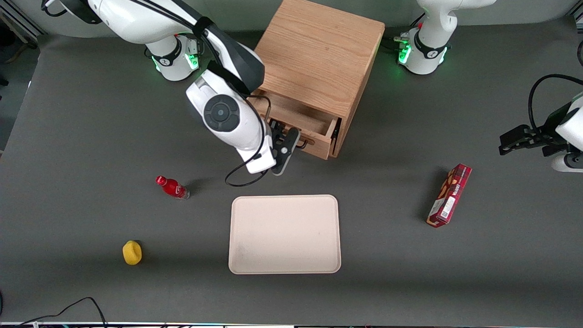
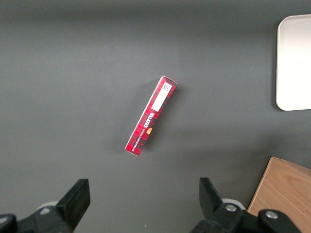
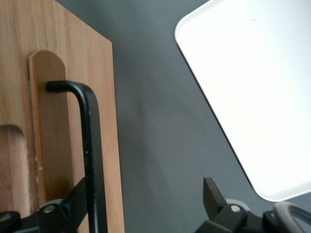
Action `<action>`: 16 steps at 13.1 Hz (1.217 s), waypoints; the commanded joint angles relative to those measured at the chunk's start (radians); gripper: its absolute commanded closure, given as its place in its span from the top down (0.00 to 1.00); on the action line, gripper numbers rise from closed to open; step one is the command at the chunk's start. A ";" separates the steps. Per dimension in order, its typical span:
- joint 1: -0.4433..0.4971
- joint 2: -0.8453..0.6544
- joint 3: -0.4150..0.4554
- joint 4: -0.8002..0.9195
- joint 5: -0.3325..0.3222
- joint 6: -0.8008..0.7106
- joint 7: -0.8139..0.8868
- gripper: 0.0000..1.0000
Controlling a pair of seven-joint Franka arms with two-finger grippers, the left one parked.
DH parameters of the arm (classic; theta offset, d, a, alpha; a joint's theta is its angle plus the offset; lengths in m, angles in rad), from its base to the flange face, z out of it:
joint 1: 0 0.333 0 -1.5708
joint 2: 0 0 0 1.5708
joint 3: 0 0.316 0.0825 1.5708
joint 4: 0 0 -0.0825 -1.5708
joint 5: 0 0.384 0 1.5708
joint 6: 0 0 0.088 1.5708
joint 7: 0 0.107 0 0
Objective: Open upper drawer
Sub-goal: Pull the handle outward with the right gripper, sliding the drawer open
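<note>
Toward the working arm's end of the worktop (image 1: 68, 150), a small yellow rounded lump (image 1: 132, 253) and a red plastic bottle lying on its side (image 1: 172, 187) sit well apart from my job, so neither is likely to get knocked.

Next comes my end effector (image 1: 291, 141), right at the front of the light oak upper drawer (image 1: 319, 145), which stands partly pulled out of the oak cabinet (image 1: 319, 59). From my wrist I see my fingers (image 3: 73, 204) spread wide. The long black wire handle (image 3: 87, 145) runs just beside one of them, over its brown wooden strip (image 3: 48, 121), and nothing clamps it.

That is my main worry: if I draw back like this, the handle may slip off the single finger and I come away with nothing. A pull off the drawer's line could jam it or drag the whole cabinet.

Nearer the front camera lies a pale rectangular tray (image 1: 284, 234), which my wrist could reach on a long pull. The red cardboard box (image 1: 449, 196) is well clear.
</note>
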 commanded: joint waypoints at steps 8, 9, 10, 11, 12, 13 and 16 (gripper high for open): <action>0.013 -0.003 -0.100 0.041 -0.014 0.125 -0.019 1.00; 0.011 0.005 -0.104 0.041 -0.016 0.142 -0.019 1.00; 0.014 0.010 -0.122 0.041 -0.016 0.164 -0.020 1.00; 0.019 0.013 -0.136 0.041 -0.016 0.184 -0.035 1.00; 0.019 0.019 -0.143 0.041 -0.014 0.200 -0.055 1.00; 0.020 0.022 -0.155 0.041 -0.014 0.211 -0.060 1.00; 0.020 0.030 -0.184 0.043 -0.013 0.228 -0.100 1.00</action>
